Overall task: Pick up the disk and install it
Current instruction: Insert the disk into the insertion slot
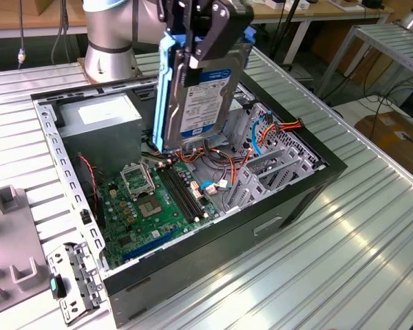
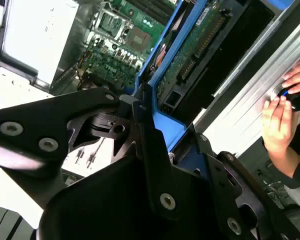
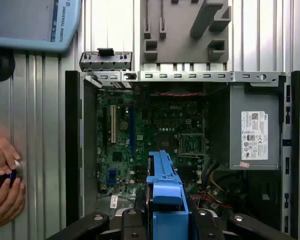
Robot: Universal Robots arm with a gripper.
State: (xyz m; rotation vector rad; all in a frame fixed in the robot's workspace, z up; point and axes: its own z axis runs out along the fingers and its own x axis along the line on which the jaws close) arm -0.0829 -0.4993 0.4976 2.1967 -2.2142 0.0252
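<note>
Above the open computer case (image 1: 310,180), end effector (image 1: 208,42) clamped firmly onto the disk (image 1: 203,103), hanging on edge over loose cables (image 1: 228,163). Could snag those wires or knock the metal cage (image 1: 279,161) at the exterior view's right (tight gap, seemingly) if lowered tilted.

The disk (image 1: 205,96) has a dark metal body with a glossy label, edged by smooth bright blue plastic. The gripper (image 1: 205,42) is matt black. The table (image 1: 351,261) is ribbed, shiny bare metal; the computer case (image 1: 289,203) is black and matt outside.
</note>
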